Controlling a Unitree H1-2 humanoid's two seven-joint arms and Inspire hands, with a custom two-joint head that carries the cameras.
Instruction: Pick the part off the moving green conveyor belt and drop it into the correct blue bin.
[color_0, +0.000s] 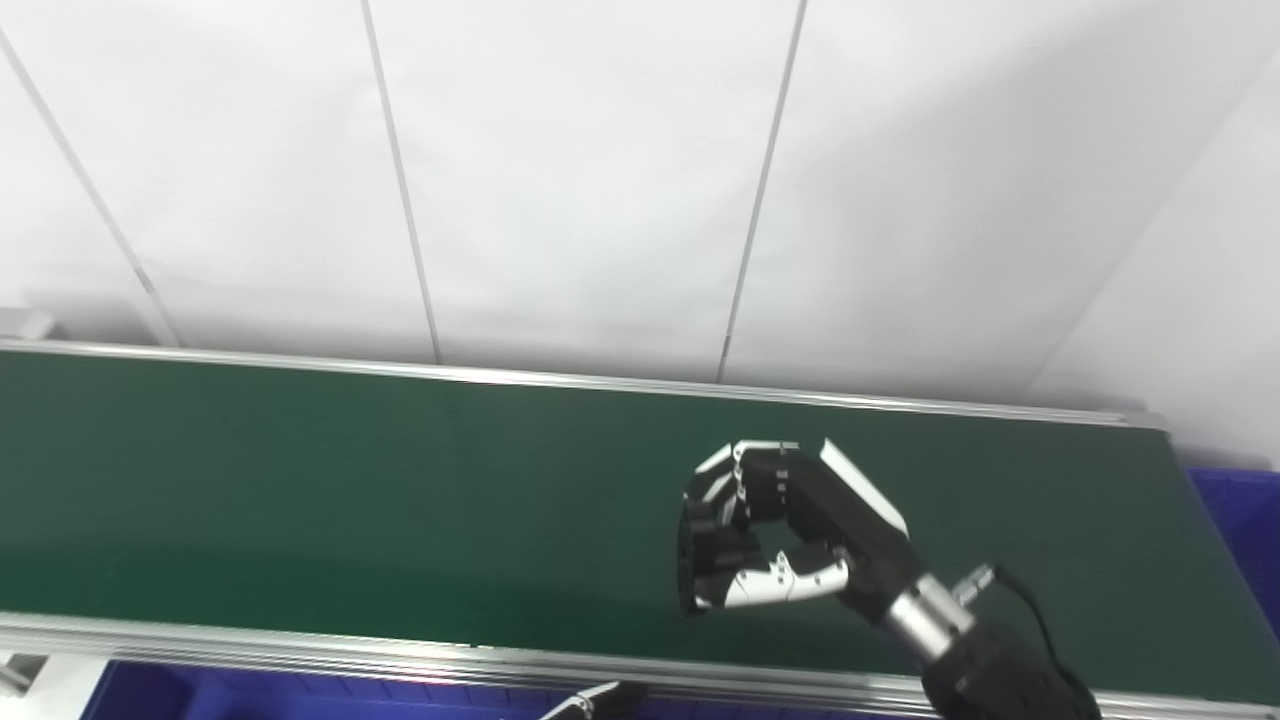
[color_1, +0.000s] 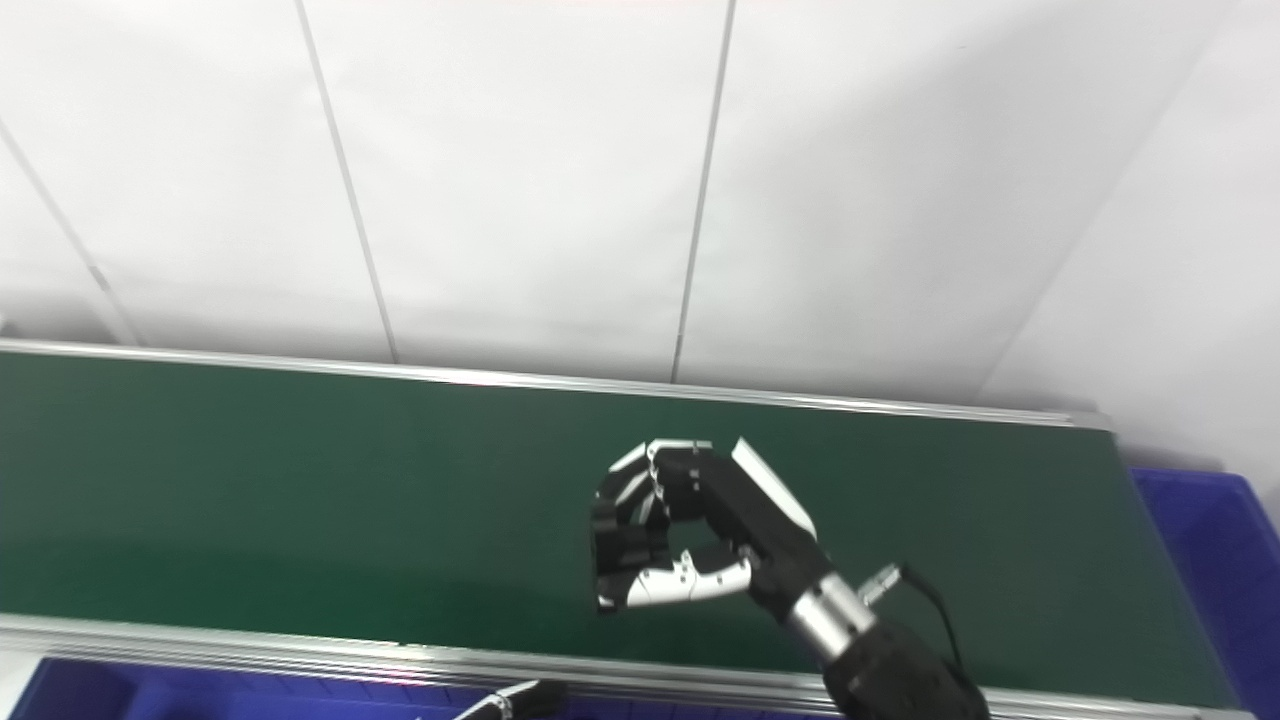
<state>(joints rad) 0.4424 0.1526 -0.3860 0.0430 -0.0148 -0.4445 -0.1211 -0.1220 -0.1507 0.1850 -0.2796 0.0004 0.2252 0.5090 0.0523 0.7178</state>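
Note:
The green conveyor belt (color_0: 350, 500) runs across the view, and no part shows on it. My right hand (color_0: 770, 530) hovers over the belt's near right portion. Its fingers are curled down towards the thumb, forming a ring, and green belt shows through the gap with a black part held between the fingertips and thumb. Only a fingertip of my left hand (color_0: 590, 702) shows at the bottom edge, below the belt's near rail, so whether it is open or shut does not show. It also shows in the right eye view (color_1: 505, 703).
A blue bin (color_0: 1240, 530) stands past the belt's right end. Another blue bin (color_0: 250, 695) lies below the near rail at bottom left. Metal rails (color_0: 300, 645) edge the belt. A white panelled wall (color_0: 600, 180) stands behind.

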